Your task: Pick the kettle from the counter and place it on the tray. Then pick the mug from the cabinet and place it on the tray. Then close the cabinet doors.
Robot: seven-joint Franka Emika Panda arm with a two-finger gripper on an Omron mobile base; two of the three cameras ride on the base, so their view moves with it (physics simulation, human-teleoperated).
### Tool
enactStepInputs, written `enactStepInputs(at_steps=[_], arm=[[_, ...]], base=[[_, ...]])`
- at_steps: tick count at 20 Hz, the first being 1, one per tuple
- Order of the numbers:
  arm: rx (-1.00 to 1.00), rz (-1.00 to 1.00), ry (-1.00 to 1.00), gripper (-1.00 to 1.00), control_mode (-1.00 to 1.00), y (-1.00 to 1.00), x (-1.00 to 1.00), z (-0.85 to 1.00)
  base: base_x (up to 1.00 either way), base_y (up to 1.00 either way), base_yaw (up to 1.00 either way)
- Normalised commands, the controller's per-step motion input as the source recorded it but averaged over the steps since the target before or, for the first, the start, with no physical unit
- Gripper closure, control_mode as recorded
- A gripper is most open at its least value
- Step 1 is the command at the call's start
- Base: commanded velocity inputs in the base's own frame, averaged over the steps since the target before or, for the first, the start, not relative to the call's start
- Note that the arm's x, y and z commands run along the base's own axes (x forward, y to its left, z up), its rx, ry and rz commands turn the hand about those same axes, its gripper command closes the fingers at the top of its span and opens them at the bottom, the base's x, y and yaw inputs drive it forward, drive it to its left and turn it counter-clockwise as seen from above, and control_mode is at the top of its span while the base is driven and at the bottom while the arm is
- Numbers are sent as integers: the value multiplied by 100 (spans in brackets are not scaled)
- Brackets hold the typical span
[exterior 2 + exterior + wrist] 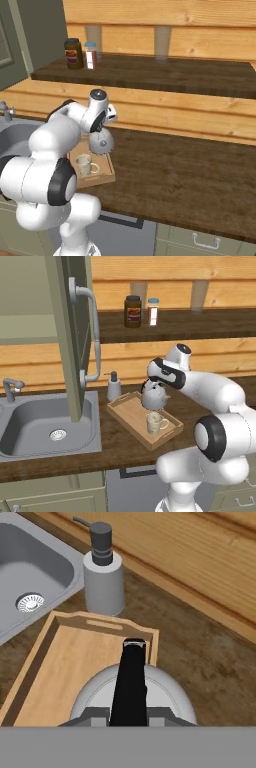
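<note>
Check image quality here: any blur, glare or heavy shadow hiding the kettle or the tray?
Left base view: sharp, even rendered light, kettle clear above the tray, mug clear on it. Right base view: no glare, but the arm covers part of the tray. Hand view: crisp; the kettle's dark handle runs up from the bottom, gripper plain along the lower edge.

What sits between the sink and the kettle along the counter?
The soap dispenser stands there on the counter, just past the sink rim and beside the tray's far end; the kettle is over the tray. Left base and hand views show it.
</note>
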Motion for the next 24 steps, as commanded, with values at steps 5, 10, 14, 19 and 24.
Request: enactStepInputs(at_steps=[5, 10, 14, 19, 24], arm=[[0, 14, 0, 100, -100, 58, 0, -3], [0, 12, 0, 100, -100, 45, 3, -17], [0, 8, 0, 100, -100, 20, 1, -22], [0, 7, 0, 100, -100, 5, 0, -27], [0, 6, 0, 100, -100, 5, 0, -26]], base=[[0, 0, 0], [0, 0, 0], [0, 0, 0], [0, 0, 0], [0, 0, 0]])
